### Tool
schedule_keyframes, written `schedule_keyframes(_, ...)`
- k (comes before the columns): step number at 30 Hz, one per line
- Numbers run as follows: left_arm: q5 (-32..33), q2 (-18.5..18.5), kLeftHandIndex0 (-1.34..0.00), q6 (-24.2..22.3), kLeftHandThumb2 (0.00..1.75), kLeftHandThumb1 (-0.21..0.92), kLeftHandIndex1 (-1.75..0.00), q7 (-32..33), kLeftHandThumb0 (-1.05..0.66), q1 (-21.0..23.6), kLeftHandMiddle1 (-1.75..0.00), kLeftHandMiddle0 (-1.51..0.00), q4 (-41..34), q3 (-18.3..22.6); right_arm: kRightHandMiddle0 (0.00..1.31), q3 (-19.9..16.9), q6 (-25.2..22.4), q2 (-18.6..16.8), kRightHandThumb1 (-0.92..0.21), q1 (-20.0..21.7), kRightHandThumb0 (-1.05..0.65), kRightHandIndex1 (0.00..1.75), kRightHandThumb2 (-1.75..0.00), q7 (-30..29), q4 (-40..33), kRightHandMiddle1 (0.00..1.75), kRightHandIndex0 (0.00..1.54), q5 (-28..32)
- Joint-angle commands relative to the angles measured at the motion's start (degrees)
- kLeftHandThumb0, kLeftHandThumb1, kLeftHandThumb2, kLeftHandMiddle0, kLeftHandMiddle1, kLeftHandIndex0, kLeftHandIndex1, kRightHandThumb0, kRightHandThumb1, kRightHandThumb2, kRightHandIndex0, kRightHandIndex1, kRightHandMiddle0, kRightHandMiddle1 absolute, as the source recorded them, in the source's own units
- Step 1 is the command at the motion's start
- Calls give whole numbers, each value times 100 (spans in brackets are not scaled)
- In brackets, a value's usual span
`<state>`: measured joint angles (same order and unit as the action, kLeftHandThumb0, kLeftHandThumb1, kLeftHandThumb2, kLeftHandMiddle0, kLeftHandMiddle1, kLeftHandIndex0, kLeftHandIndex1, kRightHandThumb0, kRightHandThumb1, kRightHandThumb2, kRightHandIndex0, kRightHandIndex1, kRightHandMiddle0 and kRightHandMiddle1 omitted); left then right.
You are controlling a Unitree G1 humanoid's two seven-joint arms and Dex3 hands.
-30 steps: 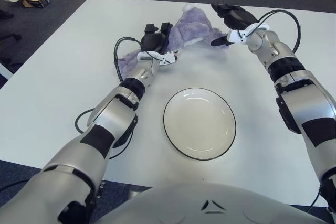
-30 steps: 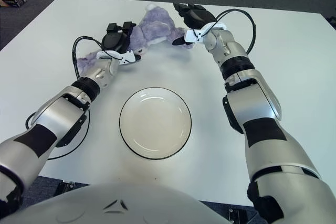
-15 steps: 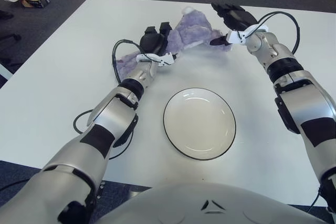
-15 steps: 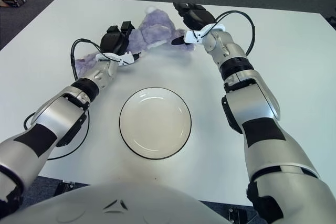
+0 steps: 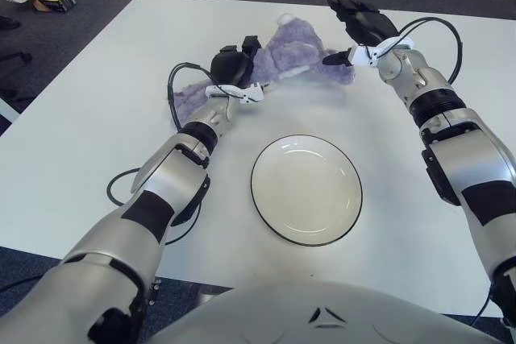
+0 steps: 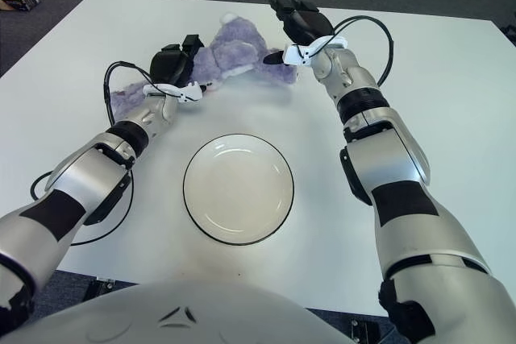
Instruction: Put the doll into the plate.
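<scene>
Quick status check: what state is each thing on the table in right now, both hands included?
doll: lying on the table beyond the plate, not in it
plate: flat on the table, holds nothing
left hand: against the doll's left side
right hand: fingers spread, at the doll's right end
cable: slack, beside the left arm

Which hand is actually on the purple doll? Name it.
The left hand: its fingers press into the doll. The right hand is spread open at the doll's far right end, gripping nothing.
</scene>
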<state>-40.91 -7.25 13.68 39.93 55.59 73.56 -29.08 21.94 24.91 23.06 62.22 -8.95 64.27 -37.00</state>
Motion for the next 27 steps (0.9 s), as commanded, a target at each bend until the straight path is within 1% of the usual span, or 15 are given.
schedule_keyframes(1, 23, -56, -69, 32, 168, -8, -175, -259, 0, -147, -150, -98, 151, -23, 0, -142, 124, 143, -82, -151, -105, 11, -34, -44, -72, 35, 12, 194)
schedule_keyframes(3, 66, -62, -69, 77, 168, -7, -175, -306, 0, -156, -153, -97, 150, 11, 0, -201, 178, 196, -83, -201, -105, 15, -33, -31, -95, 38, 11, 261)
schedule_keyframes(4, 106, -62, -69, 101, 169, -7, -175, -362, 0, -158, -154, -97, 149, 47, 0, -232, 203, 226, -83, -228, -105, 19, -32, -40, -94, 39, 9, 293)
schedule_keyframes(6, 252, -63, -69, 161, 170, -8, -175, -553, 0, -174, -156, -96, 142, 170, 0, -297, 250, 289, -85, -292, -105, 31, -31, -99, -88, 42, 4, 346)
schedule_keyframes(9, 602, -67, -71, 156, 173, -11, -175, -1039, 0, -209, -156, -98, 116, 441, 0, -372, 189, 317, -87, -362, -105, 40, -31, -310, -103, 48, 1, 362)
schedule_keyframes(11, 685, -65, -72, 128, 174, -11, -175, -1165, 0, -219, -156, -98, 103, 496, 0, -384, 172, 330, -88, -386, -105, 44, -31, -386, -95, 52, 1, 350)
schedule_keyframes(15, 1095, -26, -72, -223, 174, -11, -175, -1804, 0, -194, -158, -98, 81, 833, 0, -346, -68, 388, -91, -427, -101, 49, -33, -801, -19, 60, 0, 199)
schedule_keyframes(20, 1542, 3, -71, -444, 175, -10, -175, -2383, 0, -189, -164, -94, -9, 1201, 0, -341, -142, 447, -92, -499, -93, 54, -37, -990, -85, 65, 0, 199)
schedule_keyframes(23, 1829, 0, -70, -707, 175, -8, -175, -2807, 0, -139, -170, -90, -62, 1438, 0, -393, -155, 480, -92, -577, -89, 56, -40, -1106, -169, 64, 0, 252)
schedule_keyframes(25, 1967, 0, -73, -889, 175, -8, -171, -3072, -1, -105, -172, -88, -102, 1546, 0, -432, -149, 491, -92, -645, -87, 58, -42, -1234, -221, 63, 0, 275)
schedule_keyframes(27, 2097, 1, -78, -1027, 175, -10, -164, -3325, -1, -79, -173, -89, -140, 1645, 0, -463, -132, 495, -92, -715, -84, 60, -43, -1376, -274, 63, 0, 280)
